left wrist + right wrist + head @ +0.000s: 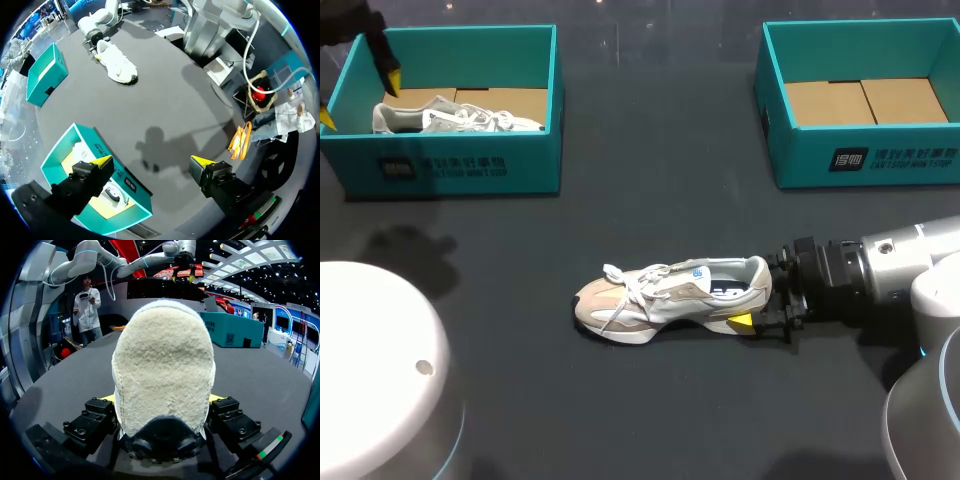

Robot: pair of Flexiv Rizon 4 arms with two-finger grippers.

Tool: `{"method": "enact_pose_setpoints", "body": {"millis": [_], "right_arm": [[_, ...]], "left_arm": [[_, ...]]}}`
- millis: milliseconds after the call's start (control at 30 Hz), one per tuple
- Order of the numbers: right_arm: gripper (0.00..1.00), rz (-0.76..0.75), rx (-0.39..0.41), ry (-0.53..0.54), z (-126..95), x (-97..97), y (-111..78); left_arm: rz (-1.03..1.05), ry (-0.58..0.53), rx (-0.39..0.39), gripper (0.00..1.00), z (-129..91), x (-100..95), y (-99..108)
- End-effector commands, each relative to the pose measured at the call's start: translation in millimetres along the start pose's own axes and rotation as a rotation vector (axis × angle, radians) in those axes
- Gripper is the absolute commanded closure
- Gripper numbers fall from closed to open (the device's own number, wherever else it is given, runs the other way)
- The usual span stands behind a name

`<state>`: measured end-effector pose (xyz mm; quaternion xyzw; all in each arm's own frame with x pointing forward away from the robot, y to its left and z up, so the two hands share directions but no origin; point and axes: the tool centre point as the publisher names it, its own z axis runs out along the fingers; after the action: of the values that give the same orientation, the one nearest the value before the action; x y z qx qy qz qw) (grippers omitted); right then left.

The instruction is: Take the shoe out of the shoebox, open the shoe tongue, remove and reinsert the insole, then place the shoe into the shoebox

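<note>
Working over a dark table (650, 200) with two teal boxes at its far side: the left shoebox (450, 165) directly under the left gripper (152, 162), with another shoe (450, 118) lying inside, and the right shoebox (865, 160) well off to one side of the right gripper (760, 303), holding only cardboard. Have the task's shoe (665, 295) out on the table between them, sole down, long axis running straight ahead of the right jaws, toe pointing away. Seem clamped on its heel from both sides, yellow tips just showing at either flank. Left jaws wide apart, on nothing, well apart from that shoe. Right arm nearer by far; tongue and insole opening just ahead of the clamped heel, probably best reached from above by the left.
</note>
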<state>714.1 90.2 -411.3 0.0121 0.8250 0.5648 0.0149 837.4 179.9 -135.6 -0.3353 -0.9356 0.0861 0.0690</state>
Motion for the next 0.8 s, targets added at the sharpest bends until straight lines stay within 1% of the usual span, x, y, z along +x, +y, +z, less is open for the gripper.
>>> {"method": "enact_pose_setpoints", "body": {"millis": [33,467,500,533,633,667,733,800], "right_arm": [[1.00,0.001,0.004,0.000,-0.1,-1.9,-1.7],[1.00,0.001,0.004,0.000,-0.1,-1.9,-1.7],[1.00,0.001,0.004,0.000,-0.1,-1.9,-1.7],[1.00,0.001,0.004,0.000,-0.1,-1.9,-1.7],[1.00,0.001,0.004,0.000,-0.1,-1.9,-1.7],[1.00,0.001,0.004,0.000,-0.1,-1.9,-1.7],[1.00,0.001,0.004,0.000,-0.1,-1.9,-1.7],[1.00,0.001,0.004,0.000,-0.1,-1.9,-1.7]], "left_arm": [[0.002,0.007,0.004,0.00,-1.7,-2.1,2.7],[0.002,0.007,0.004,0.00,-1.7,-2.1,2.7],[-0.015,-0.017,-0.039,0.00,2.4,-0.8,0.6],[-0.013,-0.046,-0.057,0.00,6.2,3.3,-2.4],[-0.070,-0.072,-0.012,0.00,11.3,6.7,-12.4],[-0.096,-0.082,-0.013,0.00,13.0,10.5,-18.2],[-0.115,-0.113,-0.056,0.00,18.4,13.8,-24.5],[-0.152,-0.130,-0.056,0.00,20.3,13.7,-29.7]]}}
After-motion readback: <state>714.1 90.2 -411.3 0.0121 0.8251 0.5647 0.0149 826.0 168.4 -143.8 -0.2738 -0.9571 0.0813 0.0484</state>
